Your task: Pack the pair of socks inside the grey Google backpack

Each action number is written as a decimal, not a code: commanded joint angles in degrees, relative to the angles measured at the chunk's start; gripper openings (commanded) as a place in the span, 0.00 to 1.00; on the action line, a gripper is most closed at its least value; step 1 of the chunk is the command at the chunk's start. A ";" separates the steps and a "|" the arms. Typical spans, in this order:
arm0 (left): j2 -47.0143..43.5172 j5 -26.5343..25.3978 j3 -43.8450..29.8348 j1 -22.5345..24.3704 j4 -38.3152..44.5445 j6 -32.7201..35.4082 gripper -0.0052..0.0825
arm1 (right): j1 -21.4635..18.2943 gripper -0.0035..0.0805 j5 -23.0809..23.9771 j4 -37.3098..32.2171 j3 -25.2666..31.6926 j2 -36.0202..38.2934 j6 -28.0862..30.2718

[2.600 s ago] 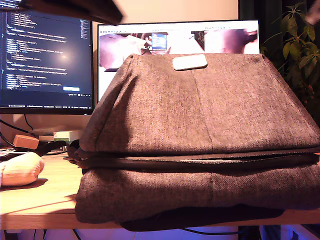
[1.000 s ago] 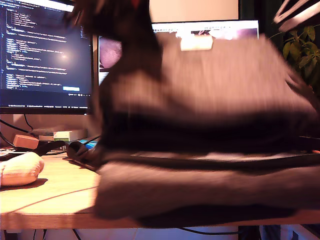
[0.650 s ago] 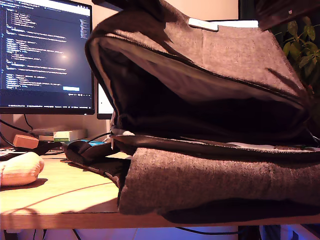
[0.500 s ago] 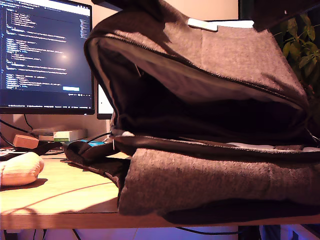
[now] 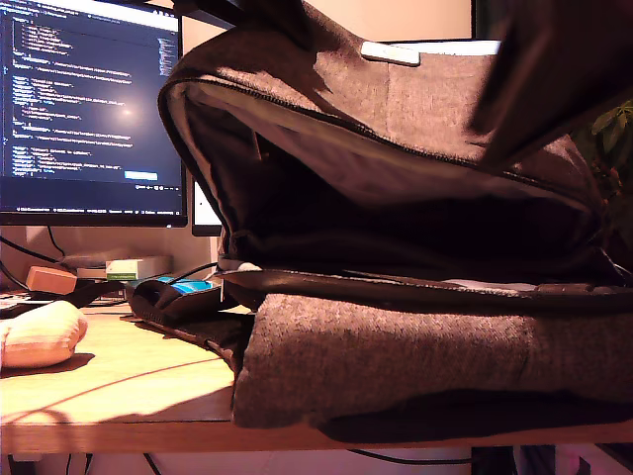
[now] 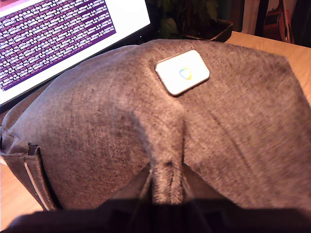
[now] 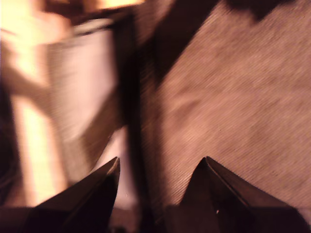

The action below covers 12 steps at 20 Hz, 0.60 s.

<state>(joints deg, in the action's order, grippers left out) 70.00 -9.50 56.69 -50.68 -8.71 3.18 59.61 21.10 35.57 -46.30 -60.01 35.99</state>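
The large grey-brown woven-fabric backpack (image 5: 415,366) lies on the pale wooden desk (image 5: 109,381), filling most of the exterior view, its upper flap lifted so the dark-lined mouth gapes toward the exterior view's left. Half a second ago the flap stood much the same; now a blurred dark arm (image 5: 554,79) crosses its upper part at the exterior view's right, and the small pale rounded-rectangle patch (image 5: 391,52) sits a little further toward the exterior view's left. My first gripper (image 6: 165,194) is pinched closed on a raised fold of the backpack's fabric, just below the patch in the first wrist view. My second gripper (image 7: 160,179) hangs above the fabric with its dark fingertips (image 7: 104,177) spread apart, holding nothing. The rolled cream-pink pair of socks (image 5: 38,334) rests unmoved on the desk at the exterior view's left edge, well apart from the backpack.
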 commanded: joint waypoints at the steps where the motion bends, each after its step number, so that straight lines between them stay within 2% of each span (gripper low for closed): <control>1: -0.63 0.02 2.69 -0.04 2.69 0.48 0.03 | 1.75 0.64 3.82 -1.97 0.33 -1.73 0.33; 4: -0.63 0.02 2.69 -0.04 2.78 0.50 0.03 | 3.34 0.64 7.87 -5.14 0.33 -5.11 0.48; 6: -0.63 0.02 2.69 -0.04 2.75 0.52 0.03 | 3.58 0.64 8.57 -5.62 0.33 -7.54 0.37; 9: -0.63 0.04 2.69 -0.04 2.73 0.50 0.03 | 4.55 0.63 14.73 -8.92 0.33 -9.62 0.31; 12: -0.63 0.04 2.69 -0.04 2.73 0.50 0.03 | 4.52 0.57 17.73 -9.86 0.33 -9.86 0.48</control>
<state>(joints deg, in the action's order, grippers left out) 70.00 -9.56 56.69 -50.57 -8.60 3.20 64.23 38.06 26.39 -46.33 -69.65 36.49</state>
